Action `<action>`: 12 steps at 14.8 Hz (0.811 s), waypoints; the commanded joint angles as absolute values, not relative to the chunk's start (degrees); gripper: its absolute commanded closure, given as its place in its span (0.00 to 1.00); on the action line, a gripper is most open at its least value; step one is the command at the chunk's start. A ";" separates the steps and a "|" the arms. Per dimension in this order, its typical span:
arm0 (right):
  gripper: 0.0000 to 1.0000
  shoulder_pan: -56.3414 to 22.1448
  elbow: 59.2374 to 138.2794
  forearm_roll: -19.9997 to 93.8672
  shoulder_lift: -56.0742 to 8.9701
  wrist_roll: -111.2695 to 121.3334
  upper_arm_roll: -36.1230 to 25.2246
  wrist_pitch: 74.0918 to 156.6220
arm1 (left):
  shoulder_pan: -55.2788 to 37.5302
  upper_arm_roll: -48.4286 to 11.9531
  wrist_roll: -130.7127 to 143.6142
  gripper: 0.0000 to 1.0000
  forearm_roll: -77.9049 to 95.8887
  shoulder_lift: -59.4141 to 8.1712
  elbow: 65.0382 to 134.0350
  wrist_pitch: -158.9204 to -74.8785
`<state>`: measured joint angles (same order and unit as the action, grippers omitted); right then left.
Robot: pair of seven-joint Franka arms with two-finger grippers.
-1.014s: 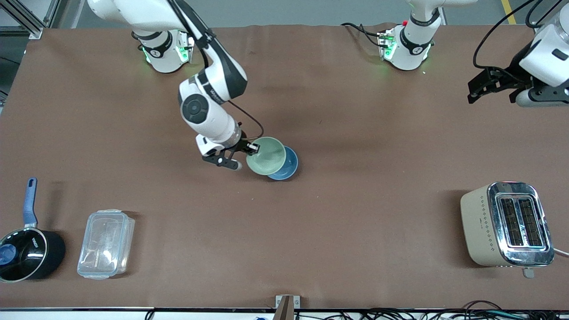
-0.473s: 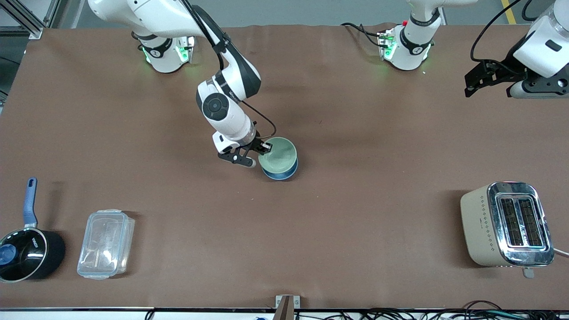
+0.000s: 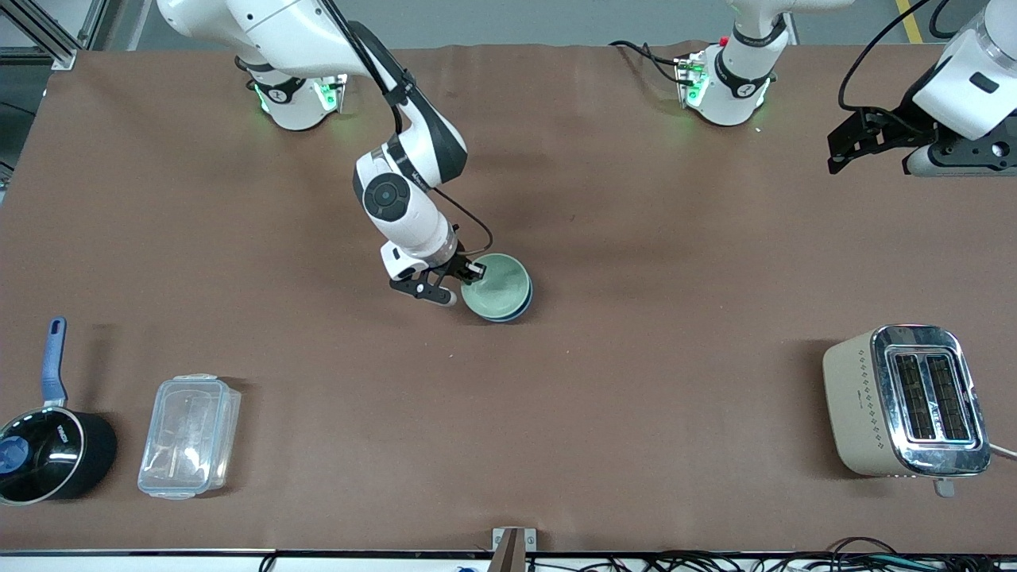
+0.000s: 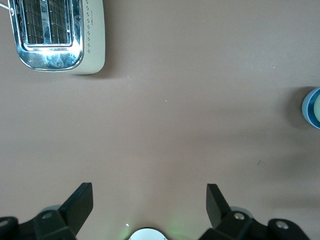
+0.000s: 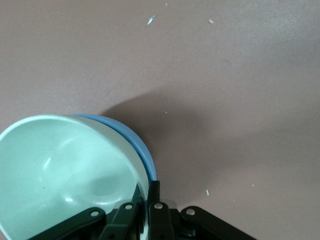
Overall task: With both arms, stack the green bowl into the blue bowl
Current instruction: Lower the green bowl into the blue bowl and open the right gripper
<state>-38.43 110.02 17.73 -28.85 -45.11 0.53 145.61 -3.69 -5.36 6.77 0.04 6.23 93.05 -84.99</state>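
Green bowl (image 3: 494, 287) has dropped from above into the blue bowl (image 3: 508, 312) at frame centre; the right gripper (image 3: 465, 272) still pinches its rim, so only release remains. Upper right, the left gripper (image 4: 150, 205) waits, spread.

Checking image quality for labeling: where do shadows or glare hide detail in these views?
Front view: glare on the toaster chrome top. Right wrist view: the stacked green bowl and blue bowl cast a dark shadow on the table; right gripper on the rim. Left wrist view: left gripper open, evenly lit.
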 commanded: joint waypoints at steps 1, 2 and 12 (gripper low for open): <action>0.98 -38.94 109.16 16.79 -29.71 -46.23 0.35 146.16 | -3.78 -5.27 5.80 0.00 0.70 6.94 93.43 -85.52; 0.96 -38.94 109.16 16.79 -29.71 -46.23 0.35 146.25 | -3.78 -5.27 5.80 0.00 0.70 6.94 93.43 -85.52; 0.00 -37.27 109.07 13.65 -22.87 -48.17 -1.57 135.74 | -3.78 -5.27 5.89 0.00 0.79 6.33 93.34 -86.31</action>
